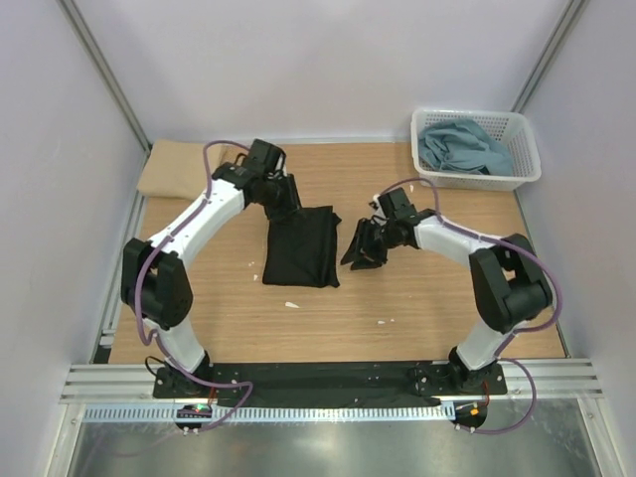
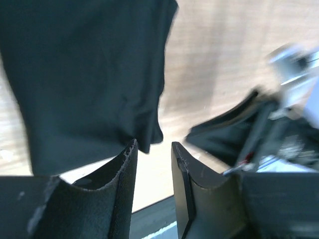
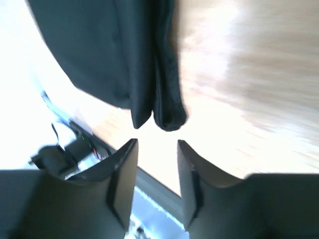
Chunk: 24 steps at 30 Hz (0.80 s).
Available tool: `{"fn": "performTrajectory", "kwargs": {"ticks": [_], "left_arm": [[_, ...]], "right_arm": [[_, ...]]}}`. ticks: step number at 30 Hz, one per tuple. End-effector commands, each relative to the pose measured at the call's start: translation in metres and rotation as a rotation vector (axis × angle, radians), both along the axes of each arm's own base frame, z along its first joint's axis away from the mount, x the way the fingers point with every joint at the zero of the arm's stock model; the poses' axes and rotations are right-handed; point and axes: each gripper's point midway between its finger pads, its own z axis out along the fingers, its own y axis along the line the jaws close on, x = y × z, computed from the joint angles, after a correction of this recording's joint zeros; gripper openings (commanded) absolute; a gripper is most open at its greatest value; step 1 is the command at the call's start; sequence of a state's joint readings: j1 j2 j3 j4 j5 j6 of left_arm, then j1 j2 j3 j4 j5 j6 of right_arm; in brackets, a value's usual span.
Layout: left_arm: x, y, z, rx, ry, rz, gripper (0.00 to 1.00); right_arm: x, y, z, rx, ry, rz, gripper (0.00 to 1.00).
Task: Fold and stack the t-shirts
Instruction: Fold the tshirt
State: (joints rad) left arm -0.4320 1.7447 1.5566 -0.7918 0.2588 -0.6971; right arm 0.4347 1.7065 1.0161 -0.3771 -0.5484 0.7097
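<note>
A black t-shirt lies folded into a rectangle mid-table. It also shows in the left wrist view and the right wrist view. My left gripper hovers at the shirt's far edge, open and empty. My right gripper is just off the shirt's right edge, open and empty, with the shirt's corner just beyond its fingertips. A tan-beige t-shirt lies folded at the far left. Dusty blue-grey t-shirts are bunched in the basket.
A white lattice basket stands at the far right corner. The right gripper shows blurred in the left wrist view. Small white specks lie on the wooden table. White walls enclose the table on three sides.
</note>
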Motion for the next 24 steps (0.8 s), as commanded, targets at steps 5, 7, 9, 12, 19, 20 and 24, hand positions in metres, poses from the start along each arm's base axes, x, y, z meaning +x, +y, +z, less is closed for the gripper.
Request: {"fn": "performTrajectory", "kwargs": {"ticks": [5, 7, 9, 12, 19, 20, 24], "left_arm": [[-0.020, -0.051, -0.025, 0.165, -0.024, -0.121, 0.36], [-0.026, -0.067, -0.035, 0.203, -0.026, -0.160, 0.37], [-0.035, -0.073, -0.044, 0.246, -0.028, -0.179, 0.37], [-0.048, -0.075, -0.058, 0.300, -0.022, -0.189, 0.39], [-0.074, -0.061, -0.082, 0.381, -0.002, -0.187, 0.42], [-0.074, -0.060, -0.086, 0.386, 0.004, -0.188, 0.42], [-0.065, -0.065, -0.089, 0.381, -0.023, -0.177, 0.42]], "right_arm": [[0.030, -0.062, 0.011, 0.025, -0.102, -0.143, 0.55], [0.040, -0.059, 0.016, 0.049, -0.133, -0.131, 0.59], [0.057, -0.055, 0.019, 0.060, -0.156, -0.121, 0.63], [0.088, -0.048, 0.025, 0.069, -0.191, -0.131, 0.64], [0.141, -0.027, 0.032, 0.101, -0.212, -0.149, 0.63], [0.144, -0.024, 0.032, 0.108, -0.205, -0.150, 0.60], [0.142, -0.015, 0.023, 0.111, -0.159, -0.154, 0.49]]}}
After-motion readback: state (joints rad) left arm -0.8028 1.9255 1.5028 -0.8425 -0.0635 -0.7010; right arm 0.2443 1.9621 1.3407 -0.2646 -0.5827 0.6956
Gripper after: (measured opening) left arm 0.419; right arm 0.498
